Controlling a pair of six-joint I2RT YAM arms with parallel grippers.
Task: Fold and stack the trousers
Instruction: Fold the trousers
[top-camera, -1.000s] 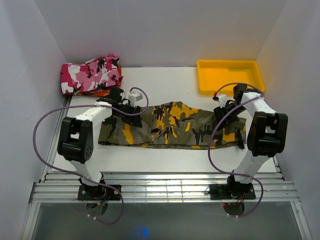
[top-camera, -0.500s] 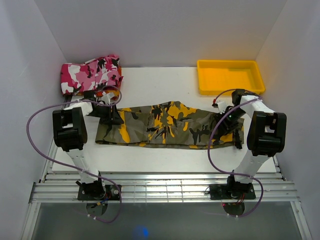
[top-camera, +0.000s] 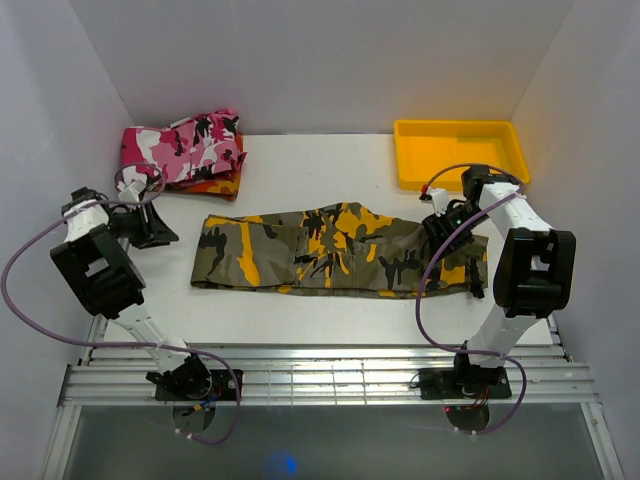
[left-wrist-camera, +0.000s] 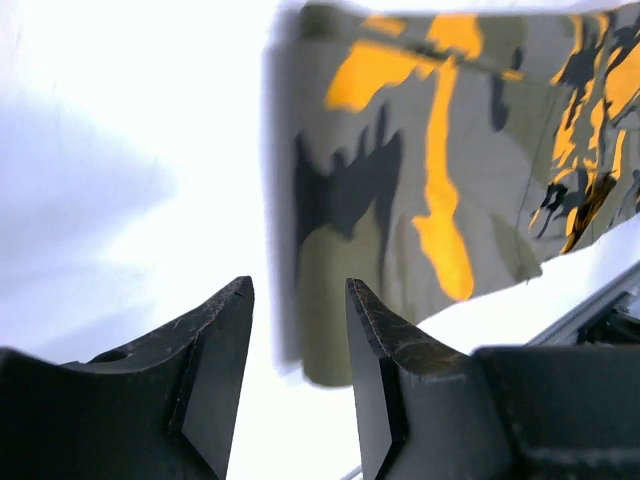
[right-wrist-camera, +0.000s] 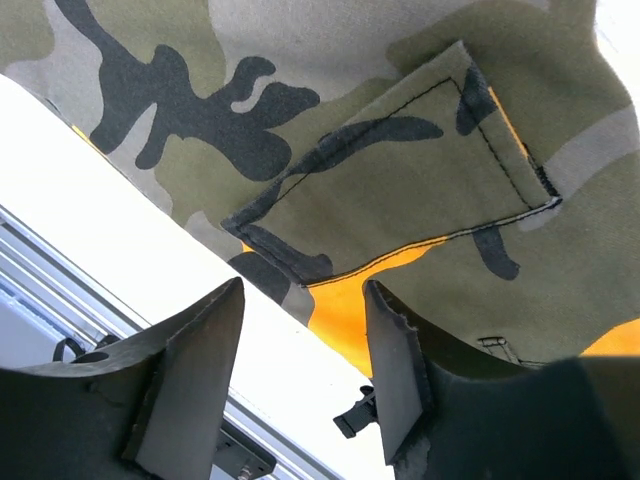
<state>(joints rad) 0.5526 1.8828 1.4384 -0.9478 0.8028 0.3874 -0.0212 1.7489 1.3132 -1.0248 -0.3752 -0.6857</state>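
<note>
Left gripper (top-camera: 156, 227) and right gripper (top-camera: 442, 226) gape empty, so a shallow pinch could lift just one layer of trousers (top-camera: 330, 250).

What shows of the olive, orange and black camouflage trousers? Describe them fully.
The trousers are soft cloth in olive, yellow-orange and black patches, with a stitched patch pocket. They lie flat, folded into a long band across the white table. The right hand is open over their right end; the left hand is open, apart from their left end.
</note>
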